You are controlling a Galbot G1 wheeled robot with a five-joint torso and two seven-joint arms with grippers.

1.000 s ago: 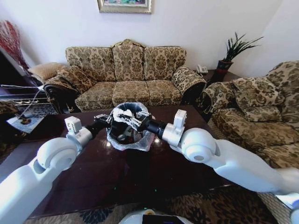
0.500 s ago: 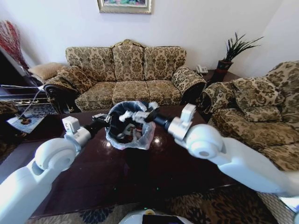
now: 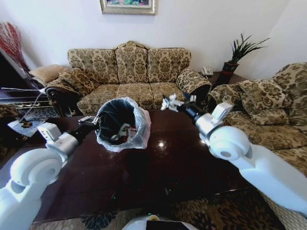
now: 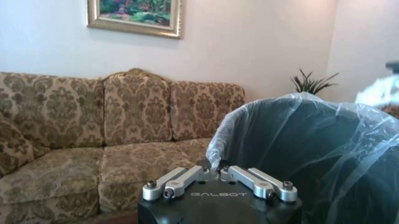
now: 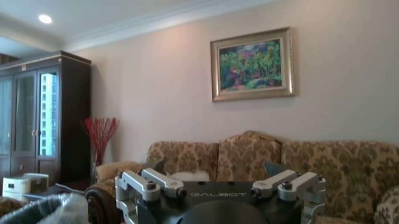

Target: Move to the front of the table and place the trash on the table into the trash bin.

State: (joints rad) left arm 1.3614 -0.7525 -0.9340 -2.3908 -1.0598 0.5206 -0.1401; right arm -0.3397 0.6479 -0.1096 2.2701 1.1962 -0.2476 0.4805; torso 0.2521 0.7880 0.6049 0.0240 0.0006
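Observation:
The trash bin (image 3: 121, 125), black with a whitish bag over its rim, leans on the dark table (image 3: 172, 163) left of centre. Red-and-white trash (image 3: 123, 132) lies inside it. My left gripper (image 3: 92, 120) is shut on the bin's left rim. In the left wrist view the gripper (image 4: 215, 173) meets the bag edge of the bin (image 4: 311, 149). My right gripper (image 3: 172, 102) hangs open, with a white crumpled tissue still at its fingers, over the table's far edge, right of the bin. The right wrist view shows that gripper (image 5: 224, 189) spread wide, with the bin's rim (image 5: 44, 210) in a corner.
A patterned three-seat sofa (image 3: 129, 79) stands behind the table and an armchair (image 3: 268, 110) to the right. A potted plant (image 3: 237, 55) sits in the back right corner. A dark side table (image 3: 19, 124) is at the left.
The right gripper pulled back from above the bin, moving right and toward the sofa. The left gripper shifted the bin leftward across the table.

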